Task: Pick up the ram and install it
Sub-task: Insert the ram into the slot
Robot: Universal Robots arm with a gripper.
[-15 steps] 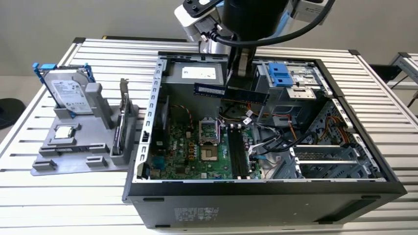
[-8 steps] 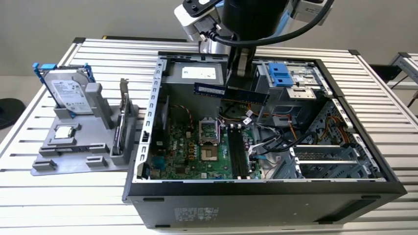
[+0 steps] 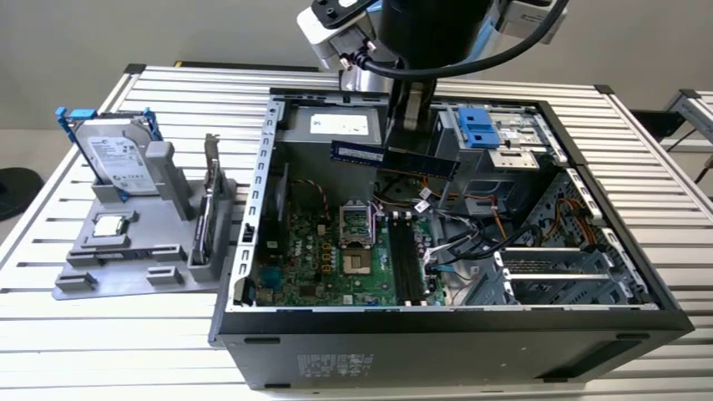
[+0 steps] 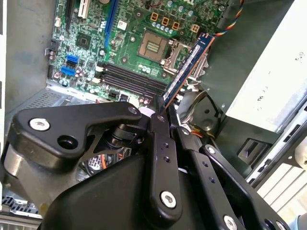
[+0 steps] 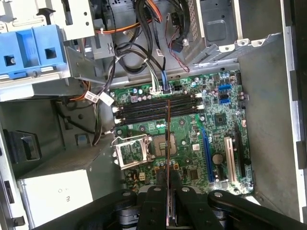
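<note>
Slatted table [image 3: 200, 83], open case [image 3: 446, 351] | gripper [image 5: 168, 201] clamped on ram [image 3: 362, 153] | ram hangs above slots [image 5: 158, 109], long axis crosswise to them

Dark blue ram [image 3: 392, 159], green motherboard [image 3: 326, 269], black pincer [image 4: 162, 109], bright blue bracket [image 3: 477, 127], dark grey case [image 3: 446, 347].

Robotics lab or test cell. Silver slatted aluminium-profile table [image 3: 167, 83] carries open black desktop computer case [image 3: 446, 359], green motherboard [image 3: 334, 267] exposed; grey moulded plastic parts fixture [image 3: 123, 267] at case's 9 o'clock; black robot arm [image 3: 429, 33] at 12 o'clock; plain grey wall [image 3: 145, 29] behind.
</note>
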